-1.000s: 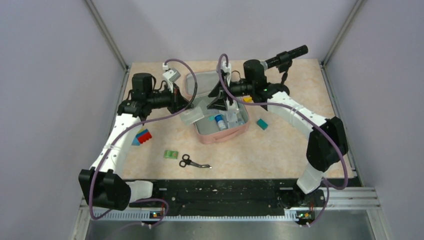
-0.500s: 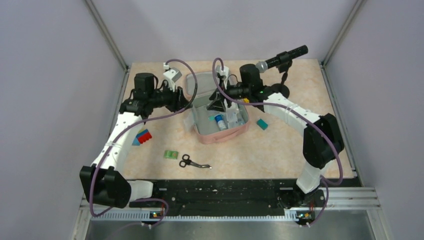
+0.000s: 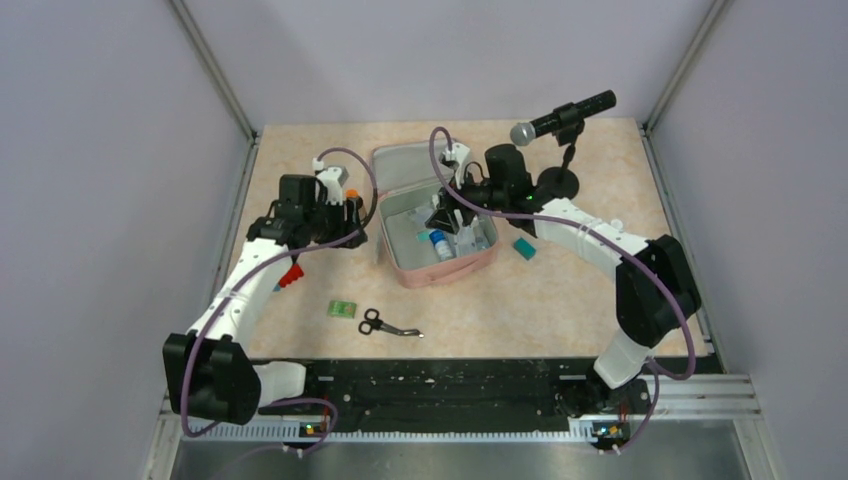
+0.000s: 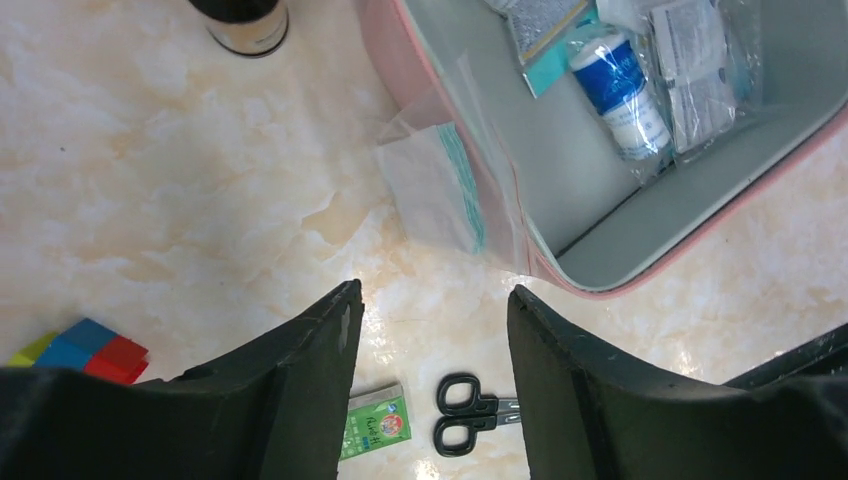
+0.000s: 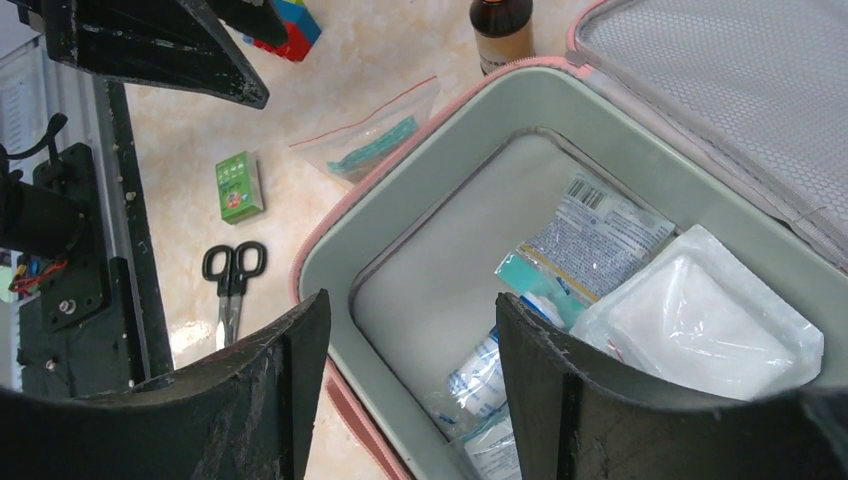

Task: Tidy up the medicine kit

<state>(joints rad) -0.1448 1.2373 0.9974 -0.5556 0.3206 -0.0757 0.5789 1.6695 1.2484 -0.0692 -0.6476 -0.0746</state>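
The pink medicine kit [image 3: 440,272] lies open mid-table, its mesh-lined lid [image 3: 400,165] folded back. In its grey-green tray [image 5: 440,290] are a blue-and-white bandage roll [image 4: 620,95], a foil blister pack [image 5: 600,235] and a clear gauze packet [image 5: 700,320]. A clear zip bag with a teal strip [image 4: 440,190] rests on the table, leaning on the kit's left wall. My left gripper [image 4: 432,295] hangs open and empty over bare table left of the kit. My right gripper [image 5: 412,300] is open and empty above the tray.
Black scissors [image 3: 385,324] and a green packet [image 3: 343,309] lie in front of the kit. Coloured blocks [image 3: 290,275] sit at the left, a brown bottle [image 5: 502,30] beside the lid, a teal block [image 3: 524,247] at the right. A microphone on a stand [image 3: 560,118] rises behind.
My left gripper opened, let go of the clear bag and drew back to the left; the bag dropped against the kit's side. The right gripper shifted slightly over the tray.
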